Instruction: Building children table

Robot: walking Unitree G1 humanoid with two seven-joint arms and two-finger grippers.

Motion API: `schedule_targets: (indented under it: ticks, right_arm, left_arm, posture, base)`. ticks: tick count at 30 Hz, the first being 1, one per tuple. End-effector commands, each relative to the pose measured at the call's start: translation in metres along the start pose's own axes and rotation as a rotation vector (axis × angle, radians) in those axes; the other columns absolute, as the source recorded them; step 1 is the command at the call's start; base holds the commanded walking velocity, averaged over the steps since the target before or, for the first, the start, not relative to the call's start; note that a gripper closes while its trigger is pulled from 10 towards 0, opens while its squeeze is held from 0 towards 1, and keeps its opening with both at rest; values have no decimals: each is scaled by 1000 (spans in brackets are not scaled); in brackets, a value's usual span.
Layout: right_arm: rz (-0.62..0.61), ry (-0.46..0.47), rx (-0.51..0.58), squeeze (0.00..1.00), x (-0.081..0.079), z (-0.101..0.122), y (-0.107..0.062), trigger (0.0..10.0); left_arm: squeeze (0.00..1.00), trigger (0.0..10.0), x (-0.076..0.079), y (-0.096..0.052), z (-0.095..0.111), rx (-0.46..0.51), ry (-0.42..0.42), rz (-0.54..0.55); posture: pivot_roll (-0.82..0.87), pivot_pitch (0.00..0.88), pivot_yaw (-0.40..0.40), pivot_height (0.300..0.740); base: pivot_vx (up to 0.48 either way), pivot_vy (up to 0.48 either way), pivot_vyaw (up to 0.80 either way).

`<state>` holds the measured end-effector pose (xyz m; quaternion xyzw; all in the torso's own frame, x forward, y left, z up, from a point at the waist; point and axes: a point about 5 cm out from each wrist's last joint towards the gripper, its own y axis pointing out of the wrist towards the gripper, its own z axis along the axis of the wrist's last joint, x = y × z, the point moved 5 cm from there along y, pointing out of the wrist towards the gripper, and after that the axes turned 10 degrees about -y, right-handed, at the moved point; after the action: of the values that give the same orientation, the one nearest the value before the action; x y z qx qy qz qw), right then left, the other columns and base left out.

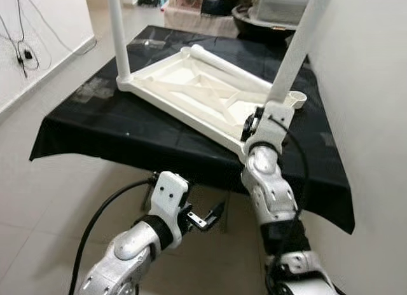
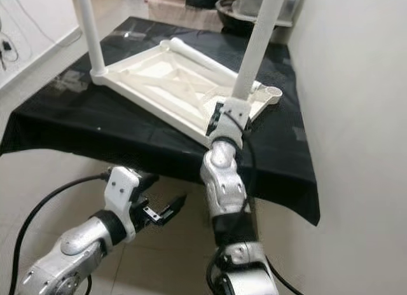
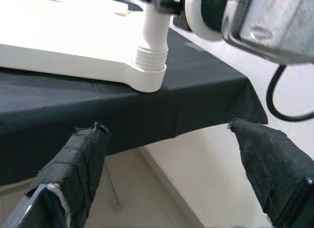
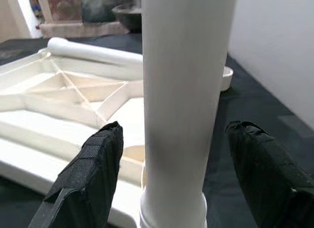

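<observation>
An inverted white tabletop [image 1: 197, 95] is laid on a table draped in black cloth [image 1: 114, 130]. Two white legs are seen upright in it: one at the near left corner [image 1: 118, 34], one at the near right corner [image 1: 296, 47]. A third leg [image 1: 222, 61] is laid flat along the far edge. The right claw [image 4: 171, 154] is positioned around the near right leg, fingers [image 4: 88, 174] spread and not touching it. The left claw [image 1: 213, 215] is held released just off the table's near edge, above the floor [image 1: 38, 199].
</observation>
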<state>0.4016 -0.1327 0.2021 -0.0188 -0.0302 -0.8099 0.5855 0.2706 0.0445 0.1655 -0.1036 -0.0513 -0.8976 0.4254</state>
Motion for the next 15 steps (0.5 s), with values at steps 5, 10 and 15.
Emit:
schedule_targets:
  ticks: [5, 10, 15]
  right_arm:
    - [151, -82, -44, 0, 8, -30, -26, 10000]
    - [199, -114, -87, 0, 19, -55, -48, 10000]
    - [319, -177, -41, 0, 24, -79, -88, 10000]
  left_arm:
    - [0, 10000, -5, 6, -8, -18, 14, -5]
    - [0, 10000, -8, 3, -17, -41, -7, 8]
    - [0, 10000, -7, -13, -46, -148, 53, 13]
  posture:
    - [126, 29, -85, 740]
    - [113, 2, -68, 740]
    - [125, 0, -55, 740]
  base:
    - [0, 0, 0]
    - [0, 0, 0]
    - [0, 0, 0]
